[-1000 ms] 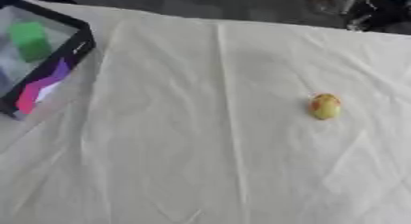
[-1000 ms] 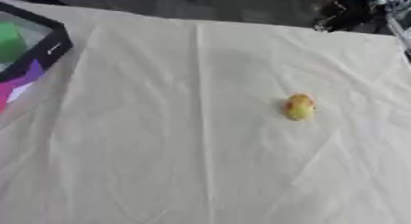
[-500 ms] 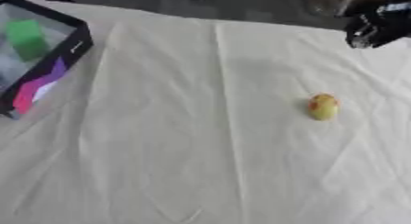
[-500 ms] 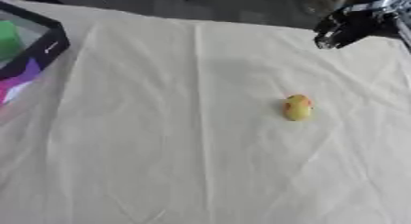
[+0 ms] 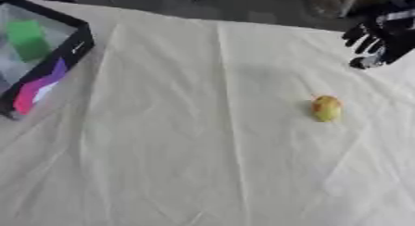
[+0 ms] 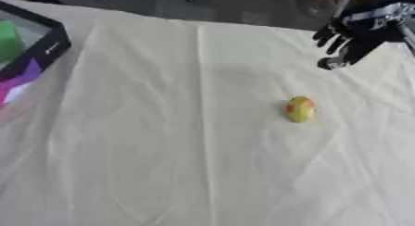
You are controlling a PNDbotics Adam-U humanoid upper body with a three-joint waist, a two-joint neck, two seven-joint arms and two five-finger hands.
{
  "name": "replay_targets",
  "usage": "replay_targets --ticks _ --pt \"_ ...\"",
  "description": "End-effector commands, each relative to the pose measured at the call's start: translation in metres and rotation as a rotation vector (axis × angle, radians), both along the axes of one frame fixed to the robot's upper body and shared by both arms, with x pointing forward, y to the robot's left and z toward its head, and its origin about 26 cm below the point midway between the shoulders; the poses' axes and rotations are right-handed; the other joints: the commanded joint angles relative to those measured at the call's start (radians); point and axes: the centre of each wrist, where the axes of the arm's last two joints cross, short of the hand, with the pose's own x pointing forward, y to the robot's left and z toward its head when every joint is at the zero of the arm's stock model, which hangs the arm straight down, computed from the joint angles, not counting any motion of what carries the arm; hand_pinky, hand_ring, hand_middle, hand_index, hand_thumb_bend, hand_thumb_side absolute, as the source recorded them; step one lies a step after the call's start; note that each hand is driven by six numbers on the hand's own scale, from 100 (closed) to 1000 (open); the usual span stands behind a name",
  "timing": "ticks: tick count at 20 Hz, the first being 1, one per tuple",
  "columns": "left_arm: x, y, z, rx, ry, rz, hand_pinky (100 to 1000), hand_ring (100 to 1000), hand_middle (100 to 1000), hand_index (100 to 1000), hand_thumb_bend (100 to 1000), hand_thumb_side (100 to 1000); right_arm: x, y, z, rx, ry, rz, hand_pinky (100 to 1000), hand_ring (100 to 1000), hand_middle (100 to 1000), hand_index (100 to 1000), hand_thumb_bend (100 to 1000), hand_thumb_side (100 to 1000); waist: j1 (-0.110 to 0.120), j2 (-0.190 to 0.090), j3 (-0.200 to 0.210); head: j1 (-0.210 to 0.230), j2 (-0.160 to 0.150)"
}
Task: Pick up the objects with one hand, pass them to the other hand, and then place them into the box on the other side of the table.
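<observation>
the black right hand (image 6: 350, 39), fingers spread and holding nothing, has come down toward the small yellow-red oval fruit (image 6: 300, 109) lying on the cream cloth (image 6: 162, 141), so pickup looks next

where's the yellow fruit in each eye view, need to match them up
Left eye view: the yellow fruit lies right of centre on the cloth, below the right hand.
Right eye view: the same fruit sits nearer the middle, again below and left of that open hand.
Shared landmark: the black box at the left edge, with a green block inside.
</observation>
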Motion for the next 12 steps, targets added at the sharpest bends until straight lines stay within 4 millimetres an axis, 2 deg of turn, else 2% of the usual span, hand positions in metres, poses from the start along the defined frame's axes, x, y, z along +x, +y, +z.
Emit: replay_targets --ticks 1,4,6,12 --pt "-0.005 0.009 0.02 0.046 -0.032 0.023 944 727 655 816 100 515 -0.003 -0.013 0.017 -0.025 -0.011 0.015 902 867 877 925 289 254 -0.011 -0.036 -0.006 0.006 0.002" --pt "-0.006 0.01 0.02 0.047 -0.029 0.027 945 727 655 816 100 515 -0.002 -0.01 0.017 -0.027 0.017 0.048 907 867 870 914 317 250 -0.013 -0.037 -0.011 0.011 0.002" --pt "-0.006 0.01 0.02 0.046 -0.03 0.029 946 727 654 815 100 520 0.0 -0.007 0.014 -0.048 0.04 0.07 915 876 872 914 353 280 -0.014 -0.037 -0.012 0.012 0.002" --pt "-0.007 0.012 0.02 0.048 -0.032 0.034 945 727 654 815 100 513 0.007 -0.003 0.0 -0.049 0.097 0.101 907 864 853 905 301 305 -0.012 -0.036 -0.018 0.022 0.002"
